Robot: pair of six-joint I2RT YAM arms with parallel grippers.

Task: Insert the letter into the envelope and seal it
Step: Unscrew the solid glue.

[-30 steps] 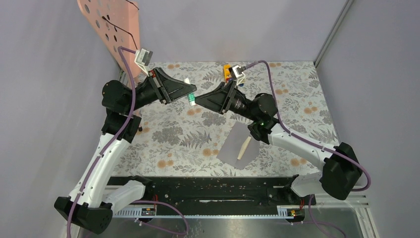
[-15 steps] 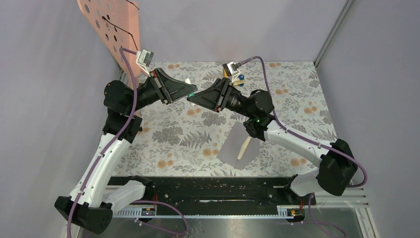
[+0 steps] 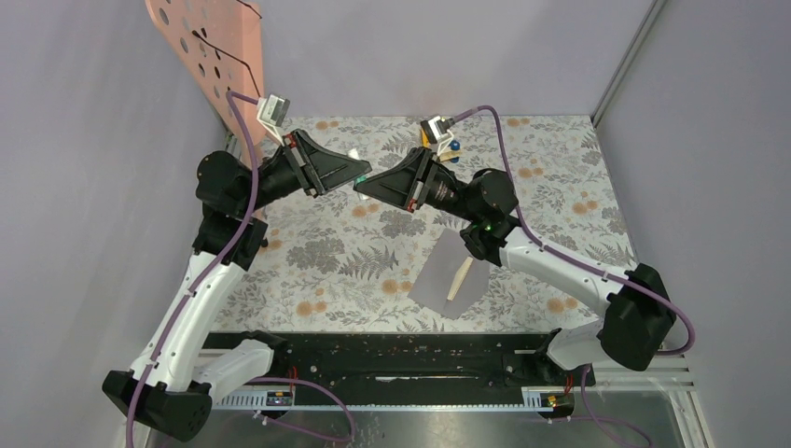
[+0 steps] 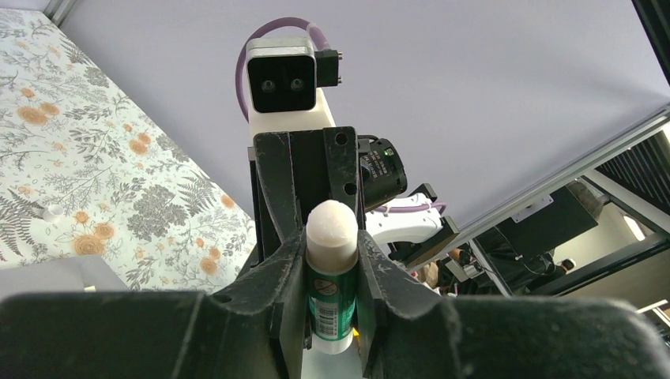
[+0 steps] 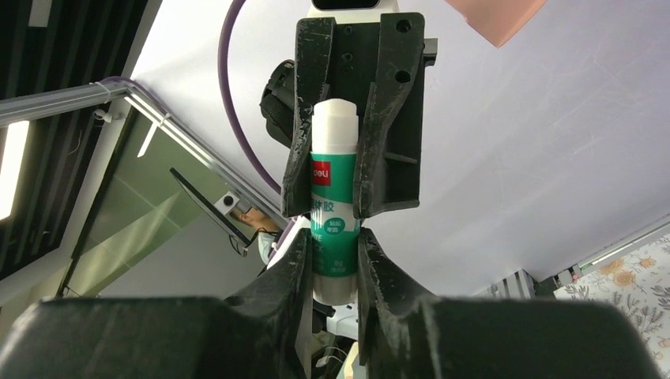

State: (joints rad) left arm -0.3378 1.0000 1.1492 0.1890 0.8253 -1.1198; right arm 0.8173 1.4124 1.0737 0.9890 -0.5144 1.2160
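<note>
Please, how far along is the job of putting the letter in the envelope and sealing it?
Partly done, it seems: the envelope lies on the table with a tan strip at it, probably the letter, though not surely inside. In hand: the left gripper and the right gripper are both shut on one glue stick, held in the air. Left: apply glue and seal the envelope.

Spread flat, a cloth [image 3: 317,252] printed with grey ferns and orange blossoms. At the back left corner, upright beside the grey wall [image 3: 84,112], a pink board [image 3: 201,37] pierced with round holes. Near the back edge, a small yellow-and-blue object [image 3: 453,146], mostly hidden. On the cloth, a tiny white piece [image 4: 52,212], too small to identify. Along the near edge, a black rail [image 3: 392,359]; at the back right, a slanted metal post [image 3: 627,61].
</note>
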